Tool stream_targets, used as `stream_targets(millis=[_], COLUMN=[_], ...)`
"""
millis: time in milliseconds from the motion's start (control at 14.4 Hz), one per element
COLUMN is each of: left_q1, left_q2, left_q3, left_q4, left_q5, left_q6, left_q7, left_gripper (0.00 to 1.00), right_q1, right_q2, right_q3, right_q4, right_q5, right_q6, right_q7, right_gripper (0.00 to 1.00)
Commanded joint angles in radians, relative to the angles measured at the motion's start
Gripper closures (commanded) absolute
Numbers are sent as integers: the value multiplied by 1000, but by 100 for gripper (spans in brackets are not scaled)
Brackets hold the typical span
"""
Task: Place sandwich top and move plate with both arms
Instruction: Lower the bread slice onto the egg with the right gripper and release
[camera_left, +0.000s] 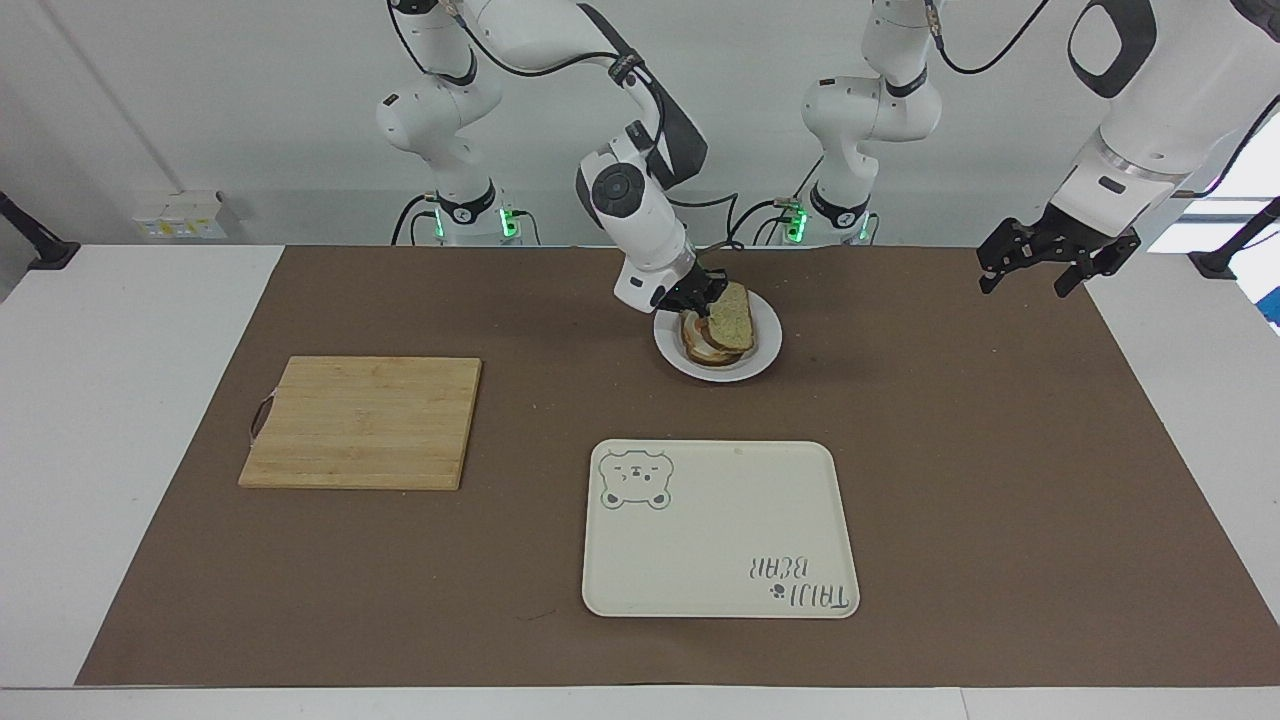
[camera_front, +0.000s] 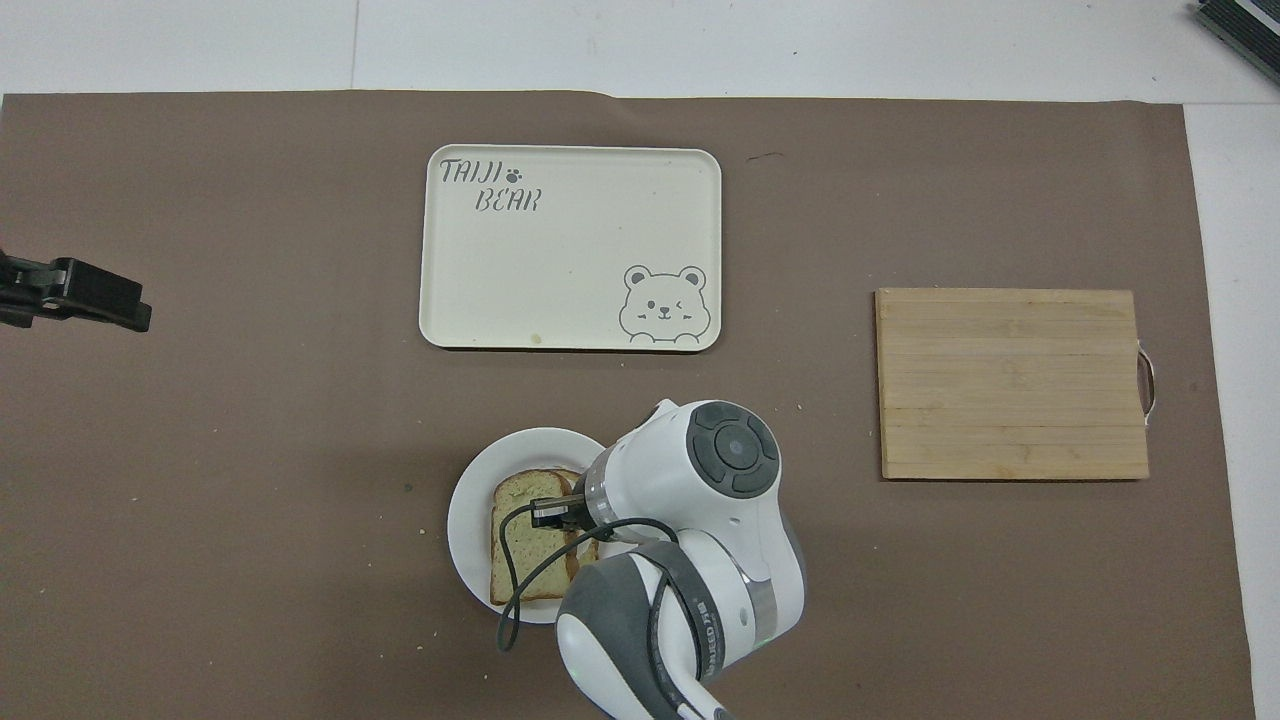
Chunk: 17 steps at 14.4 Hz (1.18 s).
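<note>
The sandwich top (camera_left: 733, 318) lies tilted on the bread slice with a fried egg (camera_left: 700, 350), on the small white plate (camera_left: 765, 362). The plate is near the robots at the middle of the table. My right gripper (camera_left: 703, 297) is shut on the edge of the sandwich top that faces the right arm's end. In the overhead view the right arm covers part of the plate (camera_front: 465, 520), and the sandwich top (camera_front: 525, 540) shows beside the right gripper (camera_front: 560, 510). My left gripper (camera_left: 1035, 262) waits open in the air over the left arm's end of the mat, and it also shows in the overhead view (camera_front: 80, 295).
A cream rectangular tray with a bear print (camera_left: 720, 530) lies farther from the robots than the plate. A wooden cutting board (camera_left: 360, 422) lies toward the right arm's end. A brown mat covers the table.
</note>
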Motion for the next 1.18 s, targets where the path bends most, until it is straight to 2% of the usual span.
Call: stream_targets(millis=[0,278,347,417,695,903,1112], left_q1=[9,9,9,9,9,9,9], left_q2=[-9,-9,-9,-9,-9,-9,-9], left_q3=[-4,-2,-4,-2,-2,-2,-2], left_q4=[-5,-5,-5,-5,-5,-5,-5], left_q5=[-14,-14,-14,-14,-14,-14,-14], left_q6=[-15,-14,-15,-15,-15,-15,-15], left_q7=[13,13,13,13,13,13,13], left_gripper=[0,0,0,0,0,0,0], right_q1=[-42,-62,-67,-64,-64,-82,-150], right_q2=[3,6,6,4,15,6,-25], right_q3=[2,2,2,2,-2,-13,-12], right_q4=[-16,-14,-14,-14,-4,9,15], right_q5=[18,18,18,7,-7,-134,-228], right_q6=[23,17,15,14,21,23,9], right_q7=[-80,-54,-27,-14,-9,3,26], right_gripper=[100,99,41,0,0,0,0])
